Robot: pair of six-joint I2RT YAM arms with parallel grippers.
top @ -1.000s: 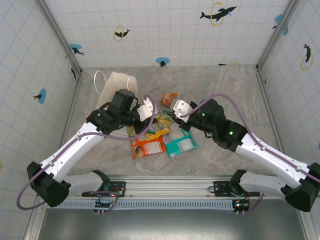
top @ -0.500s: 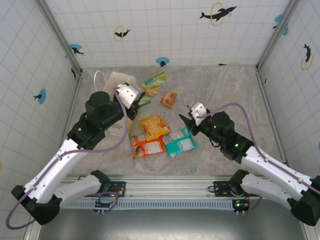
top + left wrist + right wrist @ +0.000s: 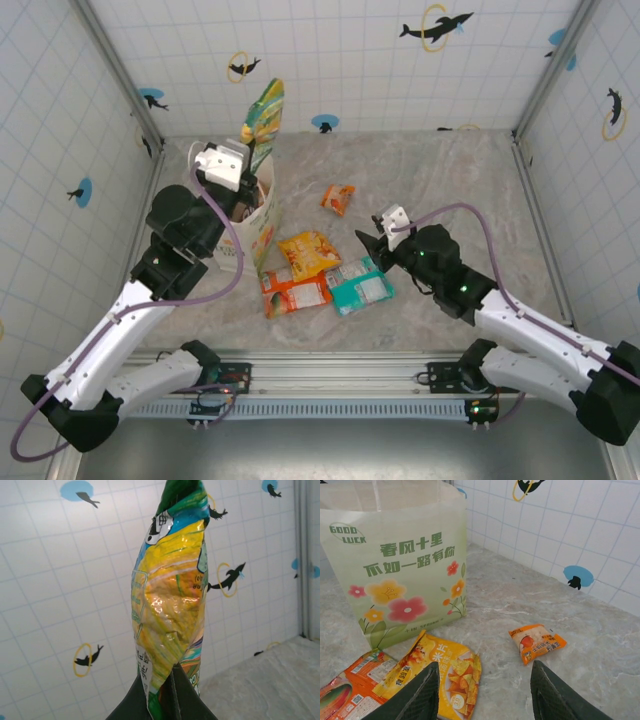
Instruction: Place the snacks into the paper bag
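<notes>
The left gripper clamps the yellow-green packet upright, long axis vertical, above the paper bag (its mouth seemingly straight below). The right gripper gapes empty.

Glossy foil snack packets, five: yellow-green packet, small orange packet, yellow chip packet, orange-red packet, teal packet. White flower-printed paper bag, one. Two-finger grippers, two: left gripper, right gripper.

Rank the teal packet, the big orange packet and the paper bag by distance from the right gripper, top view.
1. teal packet, just beside the right gripper.
2. big orange packet, farther left.
3. paper bag, far left, standing.
</notes>
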